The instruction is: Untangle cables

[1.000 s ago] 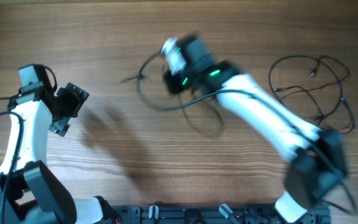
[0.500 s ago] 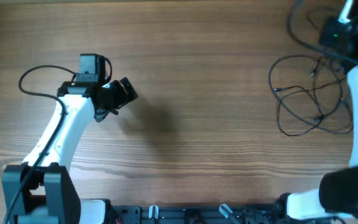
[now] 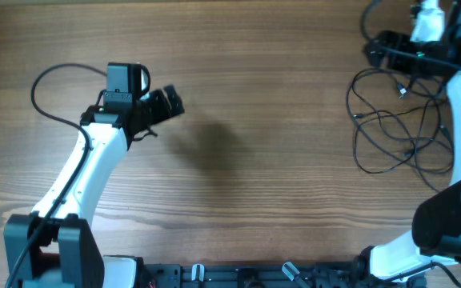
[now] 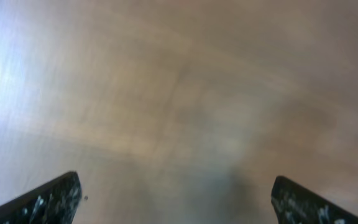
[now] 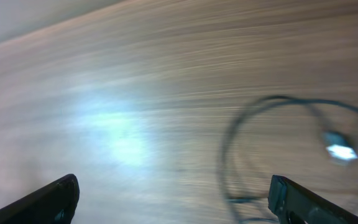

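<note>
right arm swings back to the tangle

the released, empty fingers (image 5: 51, 200) of the right gripper (image 3: 374, 53) have swung leftward in the past half second and now sit at the cables' (image 3: 406, 120) upper edge. the left gripper (image 3: 170, 102), spread with nothing held, has crept from 9 o'clock toward 12. the cables lie looped on the table (image 3: 278, 96) at 3 o'clock. they look light, limp and prone to dragging neighbours, so a silvery plug (image 5: 340, 150) seems the firmest hold.

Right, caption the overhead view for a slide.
Thin black tangled cables on brown wooden table; left claw and right claw open.
</note>
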`<state>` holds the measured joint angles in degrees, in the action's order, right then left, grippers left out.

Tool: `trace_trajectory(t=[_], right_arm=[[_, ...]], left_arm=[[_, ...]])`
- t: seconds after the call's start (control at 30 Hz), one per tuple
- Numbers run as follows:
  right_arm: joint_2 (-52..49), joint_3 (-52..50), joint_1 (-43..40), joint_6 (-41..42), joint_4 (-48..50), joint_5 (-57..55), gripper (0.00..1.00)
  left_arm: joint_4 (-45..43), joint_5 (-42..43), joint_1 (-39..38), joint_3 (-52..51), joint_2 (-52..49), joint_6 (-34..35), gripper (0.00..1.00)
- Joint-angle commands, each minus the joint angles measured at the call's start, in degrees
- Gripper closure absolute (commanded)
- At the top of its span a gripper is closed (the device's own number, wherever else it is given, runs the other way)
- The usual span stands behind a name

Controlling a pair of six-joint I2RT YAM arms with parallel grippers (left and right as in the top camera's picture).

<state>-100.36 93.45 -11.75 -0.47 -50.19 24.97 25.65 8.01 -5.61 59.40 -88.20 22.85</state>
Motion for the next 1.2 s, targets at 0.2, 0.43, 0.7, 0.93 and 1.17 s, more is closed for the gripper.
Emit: trace_trajectory(t=[0.2,0.43,0.7,0.93,1.17], right_arm=[[-0.6,-0.2,21.9,4.0,-9.5,-18.3,0.00],[11.5,-6.5,21.8,5.2,-12.3,-17.7,0.00],[56.2,-41.9,21.8,5.8,8.9,-19.0,0.00],[66.6,-43.3,21.8,5.8,-0.3,-19.0,0.00],[65.9,-43.3,21.8,5.0,-1.4,-19.3,0.00]], left_arm=[[19.7,-9.7,-5.6,1.9,3.9,-5.3,0.00],[33.8,-8.0,-1.3,0.3,16.6,-4.6,0.00],[22.3,-6.2,-1.3,-16.4,56.6,-4.2,0.00],[29.2,-6.2,-1.3,-16.4,63.2,-4.2,0.00],[34.6,-6.2,-1.3,-16.4,63.2,-4.2,0.00]])
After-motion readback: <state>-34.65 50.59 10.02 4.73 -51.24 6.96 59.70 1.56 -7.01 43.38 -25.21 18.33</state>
